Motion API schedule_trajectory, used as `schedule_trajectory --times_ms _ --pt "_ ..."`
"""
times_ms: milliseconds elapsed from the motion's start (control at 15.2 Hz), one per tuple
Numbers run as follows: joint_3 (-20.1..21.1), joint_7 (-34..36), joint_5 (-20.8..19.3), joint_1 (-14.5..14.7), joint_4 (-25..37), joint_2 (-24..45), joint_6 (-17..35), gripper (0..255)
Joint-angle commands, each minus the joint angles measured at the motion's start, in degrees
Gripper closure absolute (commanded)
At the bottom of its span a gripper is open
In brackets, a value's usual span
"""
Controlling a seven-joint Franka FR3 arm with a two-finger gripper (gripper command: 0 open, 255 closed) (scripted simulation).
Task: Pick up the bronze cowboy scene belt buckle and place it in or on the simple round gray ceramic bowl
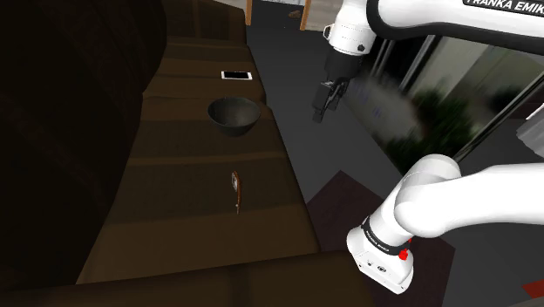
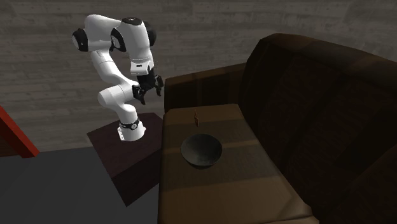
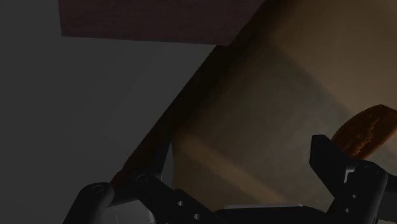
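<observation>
The job is at its first step: getting to the buckle [image 1: 235, 187]. The buckle is not picked up yet. It stands on its thin edge on the brown sofa [image 1: 200, 218] seat, a bit below the middle of the shoulder view. The dark bowl [image 1: 234, 115] sits on the same seat, higher up in that view and apart from the buckle. It has nothing in it. A white phone [image 1: 236, 76] lies past the bowl, near the top.

The gripper [image 1: 319, 112] hangs in the upper middle of the shoulder view, to the right of the bowl. It is out over the dark floor [image 1: 292, 131] beside the sofa, not over the seat. In the wrist view its two black fingers [image 3: 327, 159] stand apart with nothing between them. The orange-brown buckle peeks out from behind one finger.

I think the next move is to swing over the seat, come down on the buckle and pinch its flat sides. It is thin and stands on its edge, so a bump could knock it flat
</observation>
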Motion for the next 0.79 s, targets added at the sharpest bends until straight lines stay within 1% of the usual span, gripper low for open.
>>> schedule_trajectory --times_ms 0,330,726 --pt "0.0 0.0 0.0 0.0 0.0 0.0 0.0 0" --pt "6.4 8.6 4.3 1.1 -2.8 3.5 6.9 0" --pt "14.1 18.7 8.3 1.8 -3.1 11.2 15.9 0"
